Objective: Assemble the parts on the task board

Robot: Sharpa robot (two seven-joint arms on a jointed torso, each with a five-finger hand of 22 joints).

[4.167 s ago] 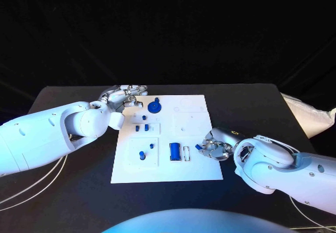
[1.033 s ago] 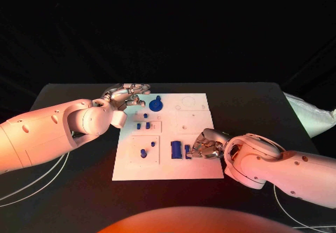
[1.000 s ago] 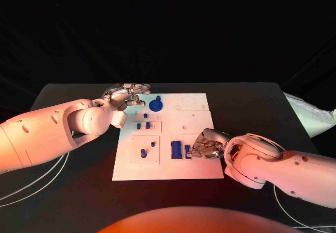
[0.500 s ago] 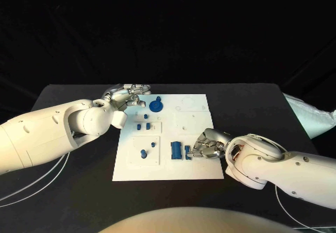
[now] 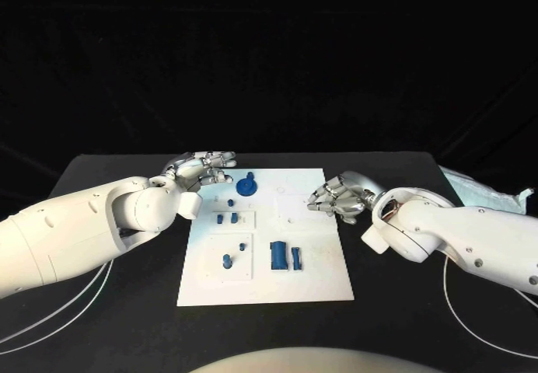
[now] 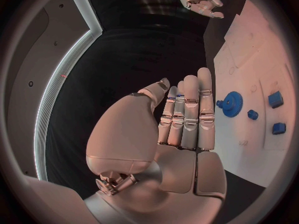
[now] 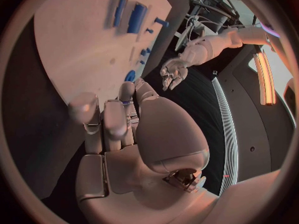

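A: Looking from the left, the left hand (image 5: 200, 169) hovers at the far left corner of the board (image 5: 319, 284), fingers straight and side by side, holding nothing. My worry: it is just beside the blue gear (image 5: 246, 186), so a careless sweep could knock the gear off its spot.

B: And the small blue pegs (image 5: 226, 219) near it?

A: They sit in a pale square on the left half of the board; a bump there would likely shift them too. Nearer the robot lies another little blue piece (image 5: 228, 260), then two upright blue blocks (image 5: 284, 254) side by side in the board's middle.

B: The right side?

A: The right hand (image 5: 340, 197) hangs over the board's right edge, fingers curled inward with nothing between them. If it comes down curled like that, I judge it could press or drag the board across the black desk (image 5: 112, 167) and throw every part out of place.
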